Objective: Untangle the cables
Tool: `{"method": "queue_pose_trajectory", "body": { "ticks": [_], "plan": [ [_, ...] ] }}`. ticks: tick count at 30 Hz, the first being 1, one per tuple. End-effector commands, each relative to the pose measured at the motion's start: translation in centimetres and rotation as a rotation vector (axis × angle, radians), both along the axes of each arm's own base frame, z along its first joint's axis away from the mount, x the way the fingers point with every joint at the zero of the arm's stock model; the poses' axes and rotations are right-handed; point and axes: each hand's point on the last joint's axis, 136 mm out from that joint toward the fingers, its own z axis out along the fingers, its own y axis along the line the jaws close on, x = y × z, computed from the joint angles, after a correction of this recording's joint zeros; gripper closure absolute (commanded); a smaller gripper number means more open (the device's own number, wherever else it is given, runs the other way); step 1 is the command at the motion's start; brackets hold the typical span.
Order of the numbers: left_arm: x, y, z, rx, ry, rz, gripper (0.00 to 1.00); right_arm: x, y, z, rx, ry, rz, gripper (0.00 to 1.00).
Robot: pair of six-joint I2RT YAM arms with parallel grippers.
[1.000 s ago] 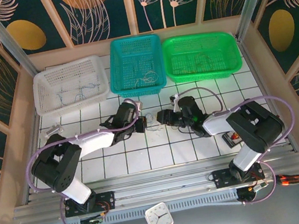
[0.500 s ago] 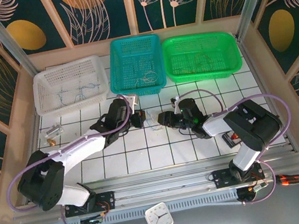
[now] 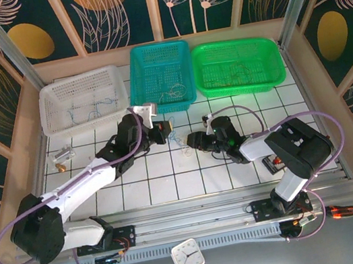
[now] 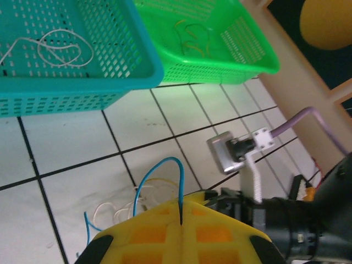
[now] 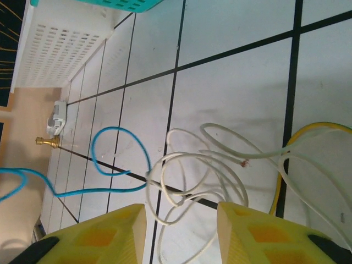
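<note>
- White tiled table (image 3: 165,182), cables (image 3: 180,143) tangled mid-frame between both grippers.
- Left gripper (image 4: 180,204) pinches the blue cable (image 5: 119,130) tight between closed fingers.
- Right gripper (image 5: 181,212) gapes wide just below the white loops (image 5: 192,176), holding nothing.
- Wires look light, limp and springy; I'd take a free end and pull gently, lest loops tighten.

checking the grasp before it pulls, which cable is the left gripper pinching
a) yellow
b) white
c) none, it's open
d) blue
d: in the left wrist view the blue cable rises straight out of the seam of the shut left gripper.
</note>
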Motion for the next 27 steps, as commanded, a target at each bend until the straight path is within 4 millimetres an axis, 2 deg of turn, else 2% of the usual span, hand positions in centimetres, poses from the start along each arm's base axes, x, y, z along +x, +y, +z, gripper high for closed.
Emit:
{"method": "queue_pose_trajectory", "body": {
  "ticks": [1, 8, 13, 16, 23, 27],
  "plan": [
    [0.0, -0.4, 3.5, -0.093, -0.055, 0.000, 1.00, -0.4, -0.4, -1.0, -0.024, 0.003, -0.015, 0.61],
    [-0.2, 0.4, 6.0, -0.167, -0.118, 0.036, 1.00, -0.6, -1.1, -2.2, -0.052, 0.022, -0.035, 0.61],
    [-0.2, 0.5, 5.9, -0.175, -0.117, 0.040, 1.00, -0.8, -0.7, -1.4, -0.023, 0.016, -0.013, 0.61],
    [-0.2, 0.5, 5.5, -0.175, -0.109, 0.042, 1.00, -0.8, -0.4, 0.2, 0.006, -0.008, -0.003, 0.62],
    [-0.1, 0.4, 4.0, -0.175, -0.082, 0.048, 1.00, -0.4, -0.4, 5.5, 0.052, -0.100, -0.012, 0.61],
    [0.0, 0.3, 3.6, -0.177, -0.072, 0.050, 1.00, -0.3, -1.0, 8.1, 0.064, -0.145, -0.043, 0.56]
  ]
}}
